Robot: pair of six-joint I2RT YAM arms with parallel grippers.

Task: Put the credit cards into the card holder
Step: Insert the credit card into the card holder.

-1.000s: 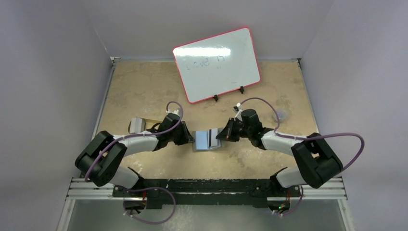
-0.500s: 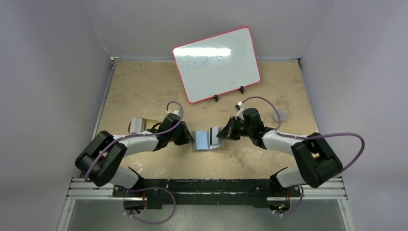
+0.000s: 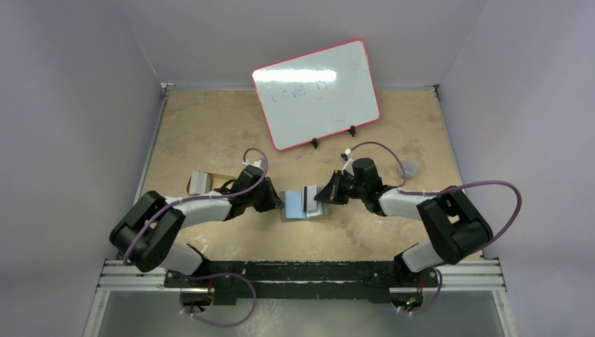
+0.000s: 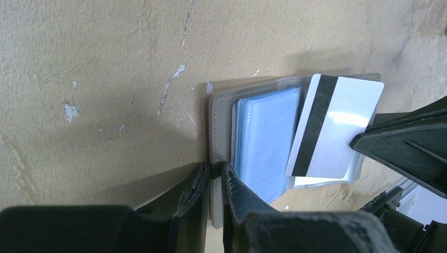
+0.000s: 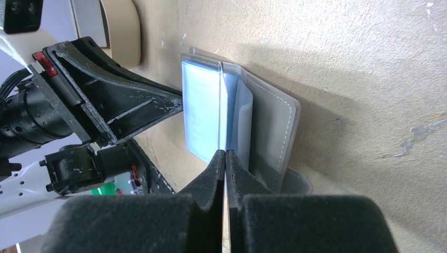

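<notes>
Left gripper (image 4: pixel 212 179) is pinched shut on the card holder (image 4: pixel 263 132), gripping its grey cover edge as it lies open between the arms. Right gripper (image 5: pixel 225 157) is clamped on one credit card (image 4: pixel 333 126), tilted over the blue pockets. The card looks thin, stiff and slick, so hold it by its trailing edge.

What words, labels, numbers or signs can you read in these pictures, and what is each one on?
On the whiteboard: faint, smeared handwriting, too washed out to read.
On the card: a black stripe only, no readable print on the side that shows.
On the card holder: no text.
</notes>
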